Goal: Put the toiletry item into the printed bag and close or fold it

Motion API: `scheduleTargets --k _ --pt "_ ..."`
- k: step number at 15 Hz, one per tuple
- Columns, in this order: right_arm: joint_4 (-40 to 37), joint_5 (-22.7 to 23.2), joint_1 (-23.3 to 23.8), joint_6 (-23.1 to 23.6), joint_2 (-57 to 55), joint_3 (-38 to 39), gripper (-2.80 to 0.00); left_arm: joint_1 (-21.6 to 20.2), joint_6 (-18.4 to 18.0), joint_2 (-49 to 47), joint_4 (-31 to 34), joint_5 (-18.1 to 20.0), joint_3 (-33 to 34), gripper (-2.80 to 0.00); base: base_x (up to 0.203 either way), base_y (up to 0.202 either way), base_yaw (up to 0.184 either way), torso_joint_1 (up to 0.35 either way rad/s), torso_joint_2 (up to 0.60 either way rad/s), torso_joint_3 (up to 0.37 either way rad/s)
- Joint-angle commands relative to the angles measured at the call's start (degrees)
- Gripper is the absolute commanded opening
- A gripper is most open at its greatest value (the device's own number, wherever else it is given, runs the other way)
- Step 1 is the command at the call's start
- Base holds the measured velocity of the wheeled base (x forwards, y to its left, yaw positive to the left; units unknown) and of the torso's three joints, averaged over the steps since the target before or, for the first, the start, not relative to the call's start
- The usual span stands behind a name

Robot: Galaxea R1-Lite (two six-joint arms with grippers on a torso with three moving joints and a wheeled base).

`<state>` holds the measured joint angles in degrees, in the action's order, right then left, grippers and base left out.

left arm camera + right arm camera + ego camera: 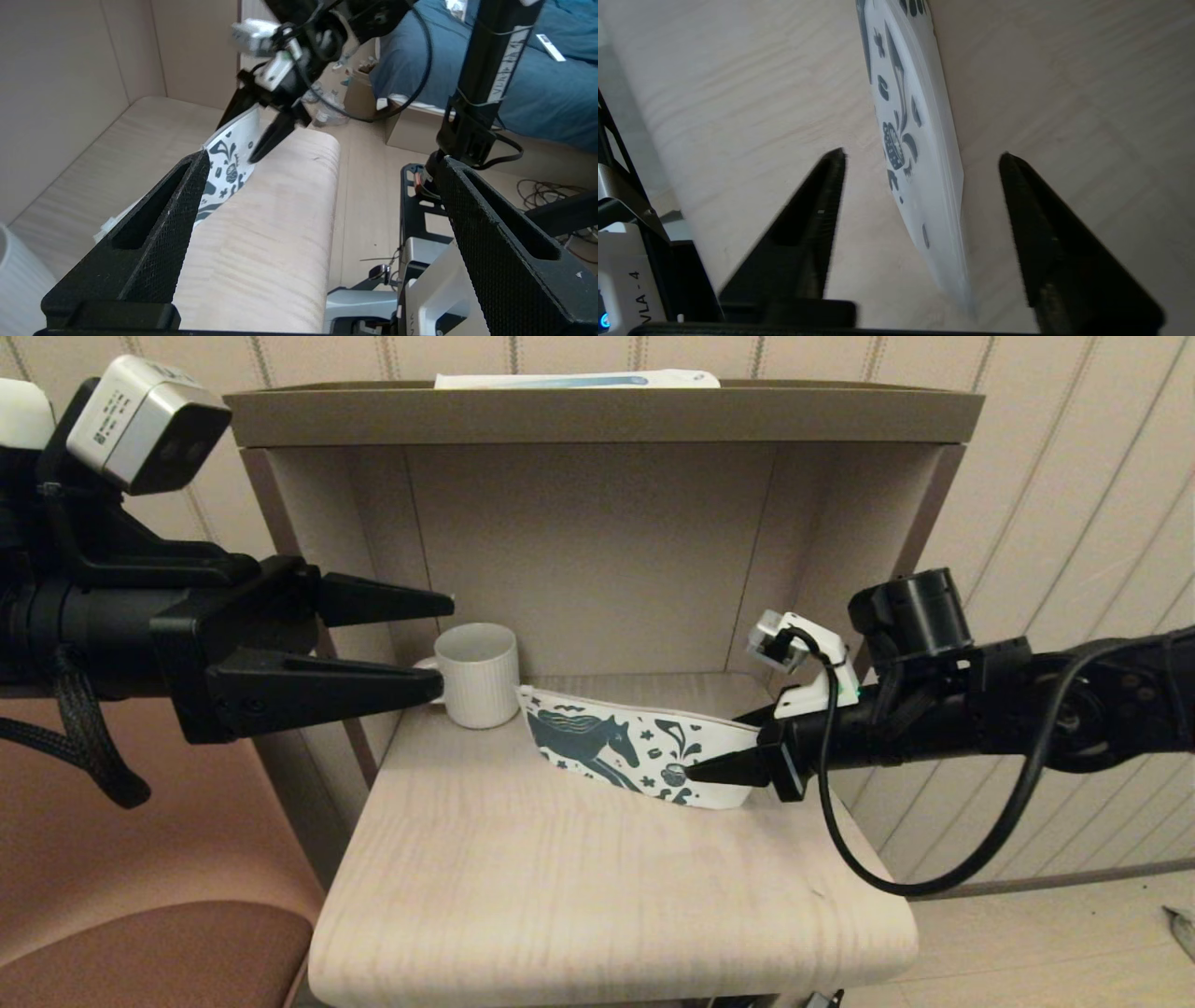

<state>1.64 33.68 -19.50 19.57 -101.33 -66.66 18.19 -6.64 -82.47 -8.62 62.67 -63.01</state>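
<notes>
The printed bag (607,747), white with a dark teal horse and leaf motifs, stands on its long edge on the wooden shelf (607,896), to the right of the mug. My right gripper (714,747) is open and straddles the bag's right end, one finger on each side, neither touching it. In the right wrist view that end of the bag (915,140) lies between the spread fingers of the right gripper (922,155). My left gripper (446,644) is open and empty, held above the shelf's left edge beside the mug. The toiletry item is out of view.
A cream ribbed mug (478,672) stands at the back left of the alcove. A long white-and-blue box (579,379) lies on the cabinet's top board. Alcove walls close in the back and both sides. A brown seat (140,952) is lower left.
</notes>
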Motion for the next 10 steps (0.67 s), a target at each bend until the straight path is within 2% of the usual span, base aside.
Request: scheduleTargets --k 1,4,5,10 --pt "0.0 0.2 0.1 0.1 3.0 0.9 0.0 0.0 0.0 -0.1 -0.1 0.3 0.0 0.0 0.0 0.0 0.0 0.0 0.0 0.0" --pt "-0.1 0.0 0.1 0.2 9.9 3.3 0.0 0.0 0.0 -0.1 0.0 0.3 0.1 0.0 0.0 0.0 0.0 0.0 0.0 0.0" --pt "-0.2 -0.1 0.3 0.2 13.1 4.1 0.0 0.0 0.0 0.0 0.0 0.3 0.1 -2.8 0.0 0.0 0.0 0.0 0.0 0.0" --pt "-3.5 -0.5 0.9 0.4 22.5 4.8 0.0 -0.1 0.0 0.6 -0.1 0.3 0.2 -2.8 0.0 0.0 0.0 0.0 0.0 0.0"
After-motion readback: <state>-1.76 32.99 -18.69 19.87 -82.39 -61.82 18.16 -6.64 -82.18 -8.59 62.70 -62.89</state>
